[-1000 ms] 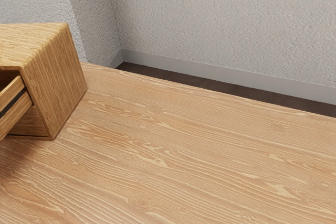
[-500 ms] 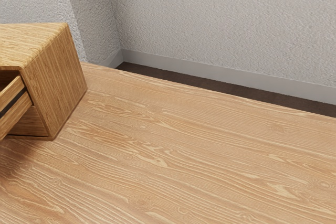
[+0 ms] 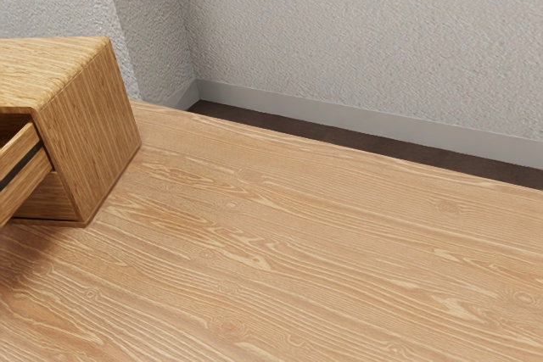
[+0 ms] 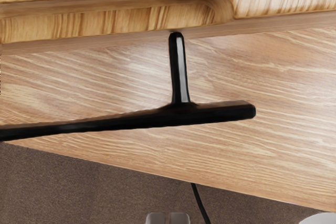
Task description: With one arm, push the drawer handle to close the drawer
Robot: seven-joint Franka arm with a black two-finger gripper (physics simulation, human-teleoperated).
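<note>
The wooden cabinet (image 3: pixel 92 137) stands at the exterior view's left edge, with its drawer (image 3: pixel 25 177) sticking out, open. In the wrist view the black handle (image 4: pixel 210 114) is a long bar on a short post, joined to the wooden drawer front (image 4: pixel 121 20), which has a rounded recess. Two grey fingertips of my gripper (image 4: pixel 168 218) appear side by side, shut, with nothing seen between them. The handle's bar lies between them and the drawer front in that picture; contact with the handle is not visible.
Below the handle lies the light wood table (image 4: pixel 294 156), its edge running past the dark floor (image 4: pixel 79 187). A thin black cable (image 4: pixel 199 200) crosses the floor near a white rounded object (image 4: pixel 320 219). Behind the table rises a grey wall (image 3: pixel 356 31).
</note>
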